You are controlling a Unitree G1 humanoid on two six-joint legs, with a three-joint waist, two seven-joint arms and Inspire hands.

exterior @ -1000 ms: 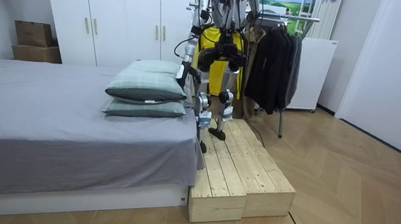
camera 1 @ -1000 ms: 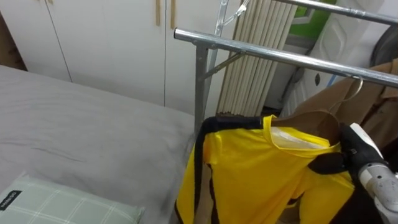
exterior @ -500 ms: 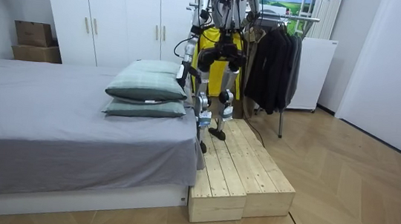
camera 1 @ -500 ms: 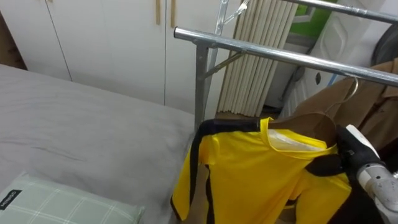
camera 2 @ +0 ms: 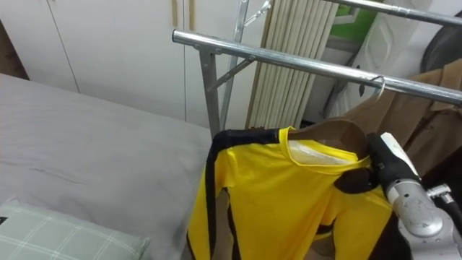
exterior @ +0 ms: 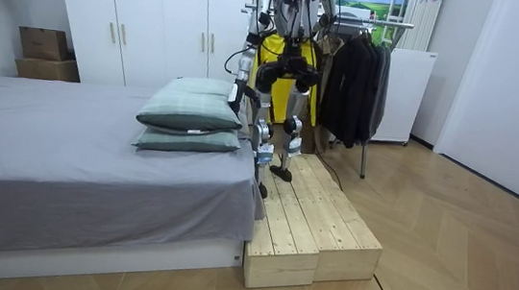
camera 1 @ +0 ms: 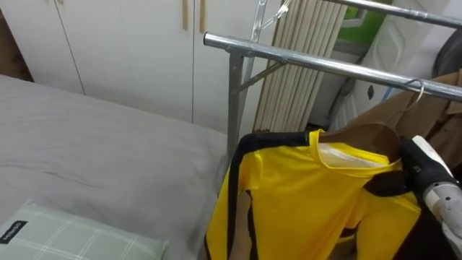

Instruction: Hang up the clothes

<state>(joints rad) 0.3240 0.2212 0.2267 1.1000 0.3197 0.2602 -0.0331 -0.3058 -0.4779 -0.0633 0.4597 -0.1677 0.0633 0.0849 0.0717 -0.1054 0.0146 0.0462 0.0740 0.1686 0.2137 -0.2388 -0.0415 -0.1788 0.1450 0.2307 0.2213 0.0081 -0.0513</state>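
Note:
A yellow shirt (camera 1: 303,202) with black trim hangs on a brown wooden hanger (camera 1: 364,136). The hanger's metal hook (camera 1: 417,85) is up at the silver rail (camera 1: 325,63) of the clothes rack, far to the right of the rack's upright post. My right hand (camera 1: 426,170) comes in from the right and its dark thumb is curled over the shirt's right shoulder, gripping the hanger end there. In the room view I stand on a wooden platform (exterior: 310,218) facing the rack, and my left hand (exterior: 238,92) hangs low at my side.
A grey bed (camera 1: 94,159) with a green checked pillow (camera 1: 65,238) lies to my left. White wardrobe doors (camera 1: 123,43) stand behind it. A brown garment (camera 1: 440,108) hangs on the rail to the right, and dark clothes (exterior: 353,78) hang further along.
The shirt and hanger dipped slightly, then rose. The hook has moved up only slightly at the rail. My right hand rose with it.

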